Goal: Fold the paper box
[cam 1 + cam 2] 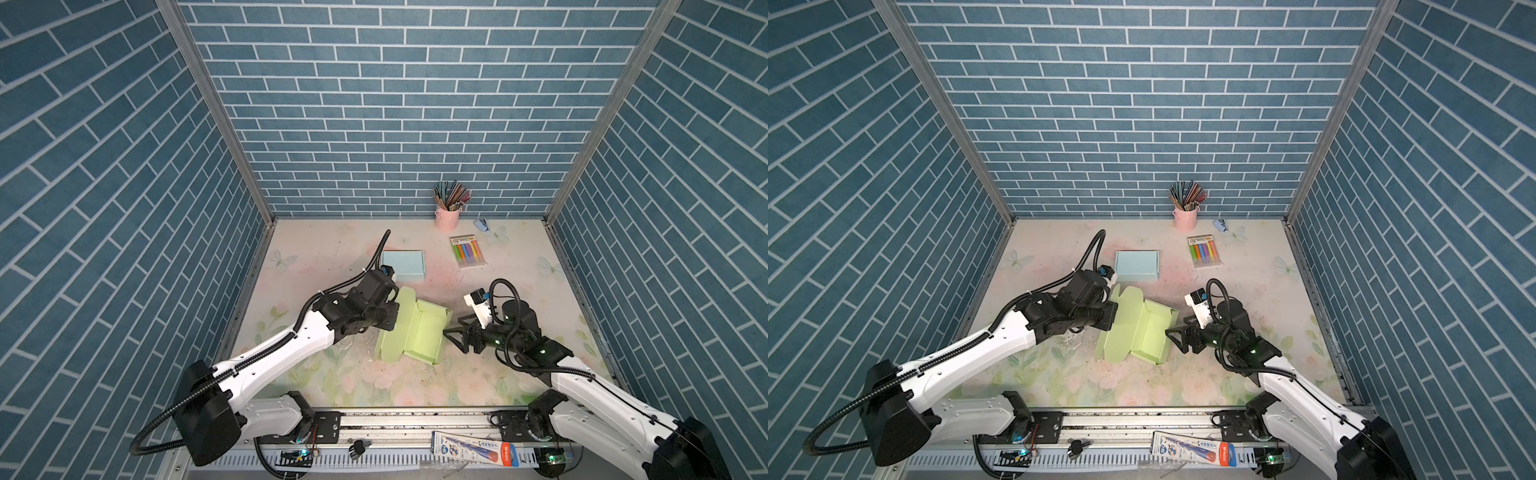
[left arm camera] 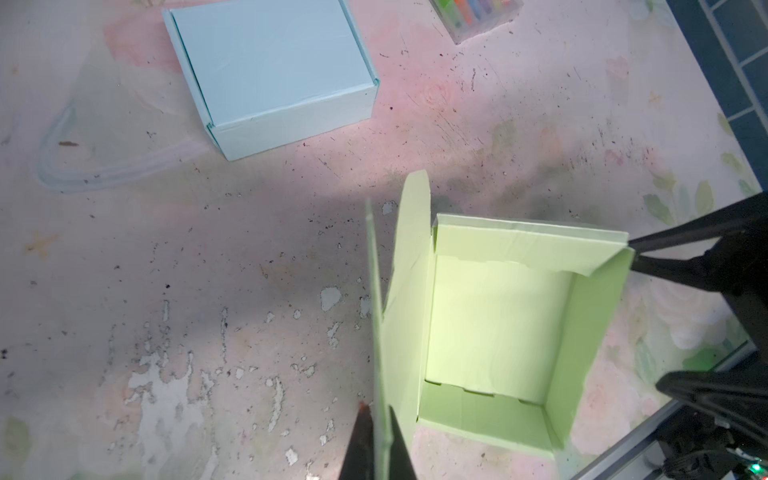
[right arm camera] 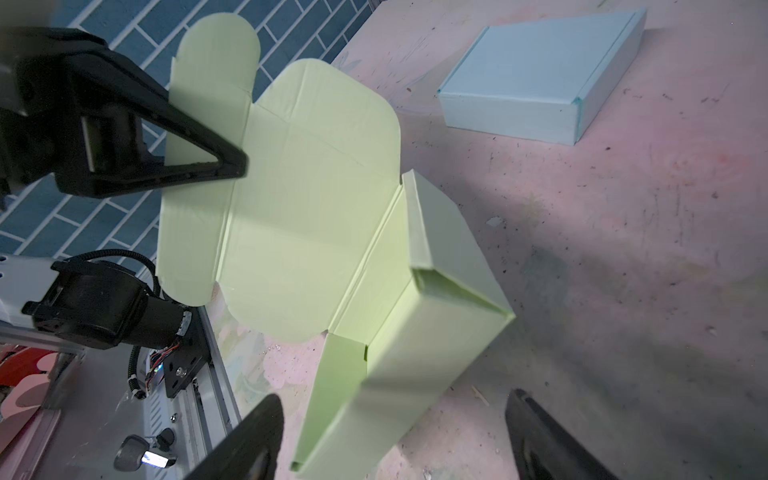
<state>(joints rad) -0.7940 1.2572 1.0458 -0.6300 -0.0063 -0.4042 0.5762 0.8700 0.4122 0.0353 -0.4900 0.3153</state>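
L gripper (image 2: 380, 442): pinched shut on edge of lid (image 3: 307, 199), holding it raised off table (image 1: 332, 374) — prob. so it can swing over the opening. Box (image 1: 419, 332): green, mid-table between both arms, walls up, open side up; long axis runs near-to-far, slightly slanted; lid hinged on left long wall, pointing up and left. R gripper (image 1: 453, 329): jaws apart, empty, just beside right wall — prob. to brace box vs. sliding.

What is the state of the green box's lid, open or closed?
Open. The lid stands raised off the green box, pinched in the shut left gripper; the box's inside shows empty.
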